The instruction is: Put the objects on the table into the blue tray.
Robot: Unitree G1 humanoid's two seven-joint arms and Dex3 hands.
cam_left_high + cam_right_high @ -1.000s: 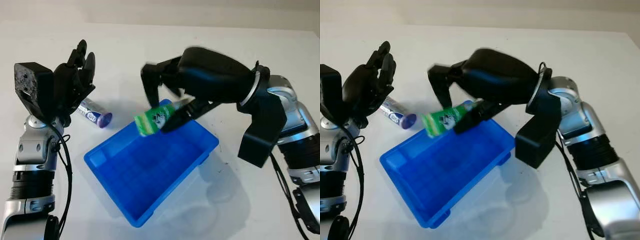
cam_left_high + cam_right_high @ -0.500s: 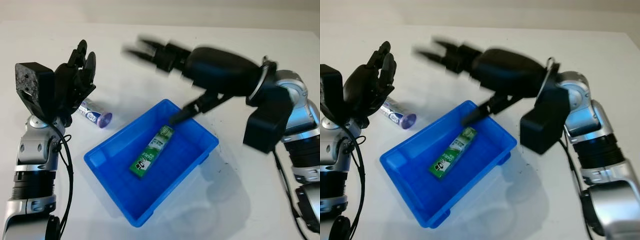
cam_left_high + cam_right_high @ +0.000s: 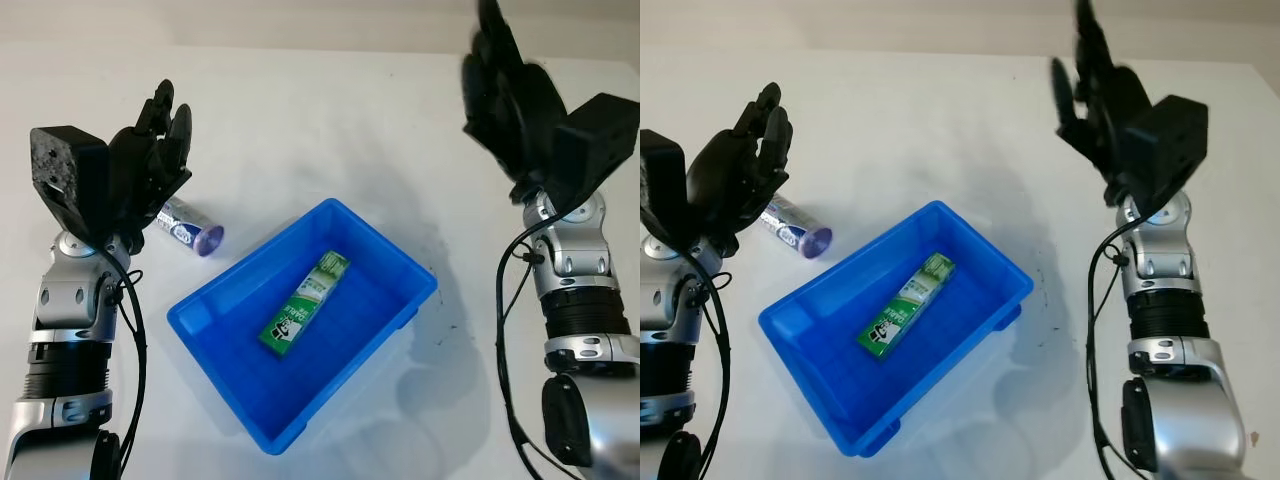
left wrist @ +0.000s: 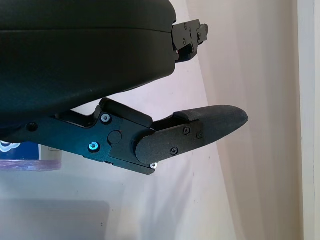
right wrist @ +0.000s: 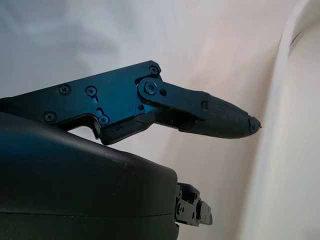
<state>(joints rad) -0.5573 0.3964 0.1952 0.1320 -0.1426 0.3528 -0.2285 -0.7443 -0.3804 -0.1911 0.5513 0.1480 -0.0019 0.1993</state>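
Your right hand (image 3: 515,100) was open and held nothing, raised above the white table (image 3: 330,130) well to the right of the blue rectangular plastic tray (image 3: 230,400) and apart from it. Your left hand (image 3: 140,170) was also open and empty, held up to the left of the tray, its fingers (image 3: 165,110) pointing away from you.

The green and white printed carton (image 3: 304,303) lay flat on the tray floor, near the middle, running lengthwise toward the tray's far corner. The purple-capped white cylindrical tube (image 3: 190,225) lay on its side on the table, just beyond the tray's left edge and directly beside your left hand, partly hidden behind it. In the left wrist view the tube (image 4: 30,155) showed beneath the hand's black shell.
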